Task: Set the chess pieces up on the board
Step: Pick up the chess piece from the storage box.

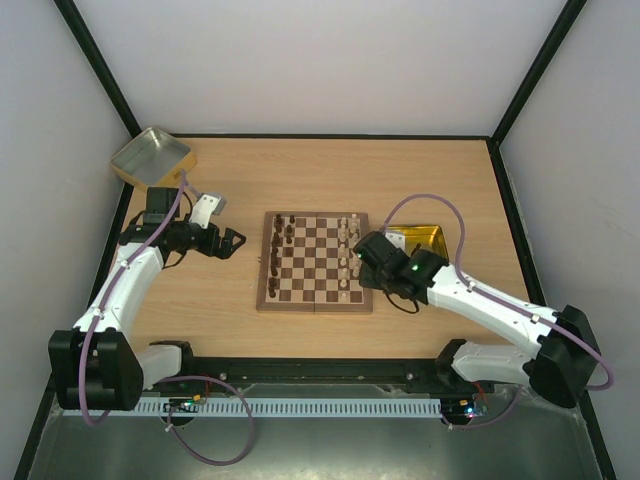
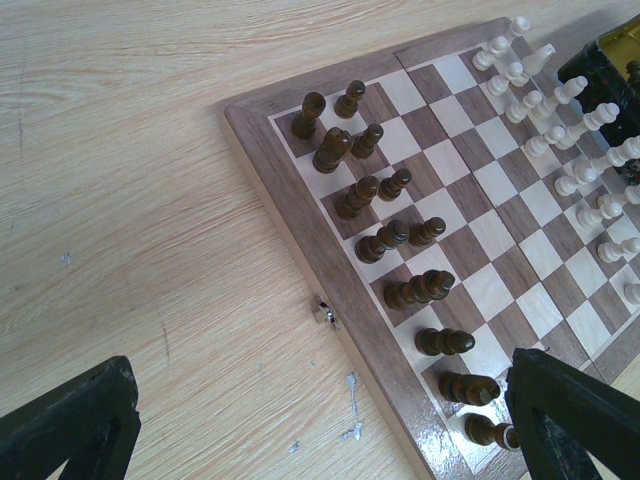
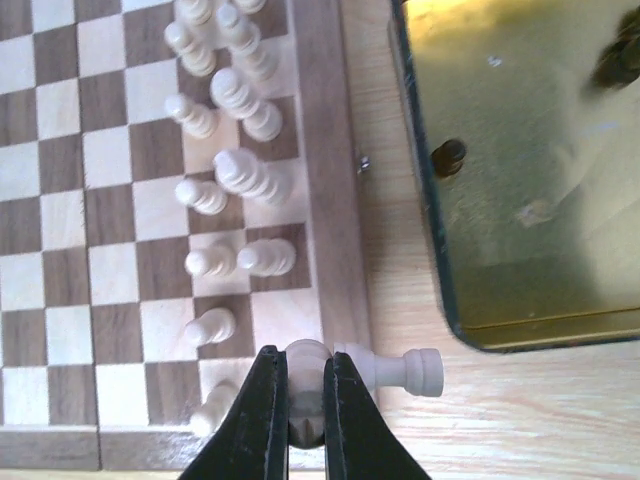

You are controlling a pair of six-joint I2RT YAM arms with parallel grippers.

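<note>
Chess pieces (image 1: 345,255) stand on the board (image 1: 315,262) in the middle of the counter (image 1: 230,180). The dark pieces (image 2: 400,235) line its left side and the cream pieces (image 3: 235,175) its right. The right jaws are clamped on a cream piece (image 3: 395,370), held sideways over the rim at a right-hand corner, beside the gold tray (image 3: 540,170). The left jaws gape wide over the counter left of the board.

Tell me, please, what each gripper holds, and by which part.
Right gripper pinches a cream chess piece by its rounded head; left gripper holds nothing.
</note>
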